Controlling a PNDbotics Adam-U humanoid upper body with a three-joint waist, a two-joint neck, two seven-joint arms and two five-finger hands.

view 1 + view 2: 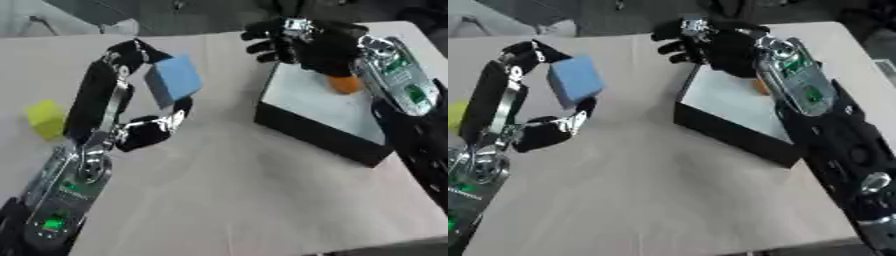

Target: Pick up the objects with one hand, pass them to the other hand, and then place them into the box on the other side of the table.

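Observation:
A blue block (pixel 175 77) is held up off the table between the fingers and thumb of my left hand (pixel 131 90), at the left of centre. My right hand (pixel 302 42) hovers over the far corner of the black box (pixel 315 131) with a white floor, its fingers spread and holding nothing. An orange object (pixel 344 84) lies inside the box, partly hidden under my right wrist. A yellow block (pixel 45 119) rests on the table at the far left, beside my left forearm.
The box stands at the right side of the pale tabletop (pixel 236 200). My right forearm (pixel 833 130) runs along the box's right edge. The table's far edge lies just behind both hands.

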